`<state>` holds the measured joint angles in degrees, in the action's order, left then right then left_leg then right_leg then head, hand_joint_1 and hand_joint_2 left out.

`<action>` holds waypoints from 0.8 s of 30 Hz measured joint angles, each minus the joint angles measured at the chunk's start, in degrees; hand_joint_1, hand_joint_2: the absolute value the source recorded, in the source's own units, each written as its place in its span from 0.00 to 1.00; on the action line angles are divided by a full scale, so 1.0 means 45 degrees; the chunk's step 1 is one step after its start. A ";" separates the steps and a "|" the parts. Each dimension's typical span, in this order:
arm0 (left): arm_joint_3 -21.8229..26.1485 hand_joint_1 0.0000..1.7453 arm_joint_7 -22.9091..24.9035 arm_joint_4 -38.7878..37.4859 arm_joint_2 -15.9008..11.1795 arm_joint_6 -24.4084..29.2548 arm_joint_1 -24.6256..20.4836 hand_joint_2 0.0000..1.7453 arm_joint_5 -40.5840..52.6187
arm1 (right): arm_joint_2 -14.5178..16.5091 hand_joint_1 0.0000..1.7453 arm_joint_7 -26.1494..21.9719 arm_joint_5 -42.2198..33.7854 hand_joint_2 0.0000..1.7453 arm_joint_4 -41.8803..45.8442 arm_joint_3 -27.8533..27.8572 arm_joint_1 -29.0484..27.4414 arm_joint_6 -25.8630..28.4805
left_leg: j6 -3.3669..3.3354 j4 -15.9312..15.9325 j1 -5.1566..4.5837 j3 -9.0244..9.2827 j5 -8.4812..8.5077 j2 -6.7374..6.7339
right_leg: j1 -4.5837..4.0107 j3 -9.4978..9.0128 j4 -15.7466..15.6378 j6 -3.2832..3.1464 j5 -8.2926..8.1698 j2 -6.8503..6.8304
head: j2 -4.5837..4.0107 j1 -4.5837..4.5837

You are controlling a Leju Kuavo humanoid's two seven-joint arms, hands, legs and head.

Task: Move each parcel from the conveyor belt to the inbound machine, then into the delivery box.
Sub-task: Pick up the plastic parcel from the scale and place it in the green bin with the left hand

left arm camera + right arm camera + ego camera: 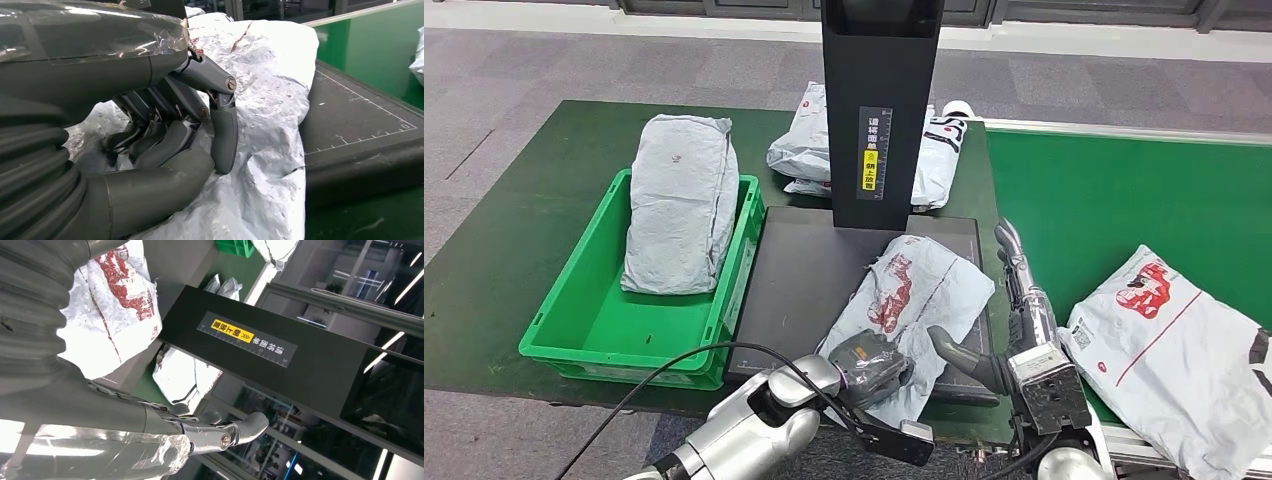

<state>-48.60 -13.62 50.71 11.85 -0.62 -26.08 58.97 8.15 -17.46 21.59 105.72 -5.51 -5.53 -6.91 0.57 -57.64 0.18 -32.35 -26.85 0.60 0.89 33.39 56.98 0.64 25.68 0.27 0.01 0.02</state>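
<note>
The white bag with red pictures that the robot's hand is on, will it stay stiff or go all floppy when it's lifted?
Probably floppy: the white bag is thin wrinkled plastic that creases around the left hand's fingers. It looks fairly flat, so it's likely light. The shiny film may be a bit slippery, so it could slide on the black machine plate.

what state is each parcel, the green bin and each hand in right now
White red-printed parcel: on black scanner plate, gripped by left hand.
Grey parcel: lying in green plastic crate.
White parcel on conveyor: untouched.
Right hand: open, holding nothing.
</note>
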 joint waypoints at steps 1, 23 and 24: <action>-0.0020 1.00 0.0007 0.0000 0.0000 0.0028 -0.0004 1.00 -0.0007 | 0.0000 0.00 0.0002 -0.0002 1.00 0.0021 0.0001 -0.0033 0.0006 | 0.0000 0.0000 0.0000 0.0000 0.0000 0.0000 | 0.0000 0.0000 0.0000 0.0000 0.0000 0.0000 | -0.0001 0.0000; 0.1076 1.00 0.2303 0.3058 -0.0626 0.2803 -0.0720 1.00 0.1880 | 0.0000 0.00 0.0053 -0.0012 1.00 0.0525 0.0024 -0.0555 0.0050 | 0.0002 0.0000 0.0001 -0.0001 0.0003 0.0002 | -0.0001 -0.0005 0.0005 -0.0001 -0.0001 -0.0001 | -0.0001 0.0000; 0.1234 1.00 0.2357 0.3250 -0.0657 0.2850 -0.0735 1.00 0.2034 | 0.0000 0.00 0.0059 -0.0010 1.00 0.0525 0.0024 -0.0551 0.0040 | 0.0003 0.0000 0.0001 -0.0001 0.0003 0.0002 | -0.0001 -0.0005 0.0005 -0.0001 -0.0001 -0.0001 | -0.0001 0.0000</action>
<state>-43.05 -3.01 65.33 8.89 12.20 -29.39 68.13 8.15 -17.19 21.55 108.08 -5.40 -8.01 -6.73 0.58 -57.64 0.18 -32.35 -26.83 0.61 0.89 33.36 57.00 0.63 25.67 0.26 0.00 0.02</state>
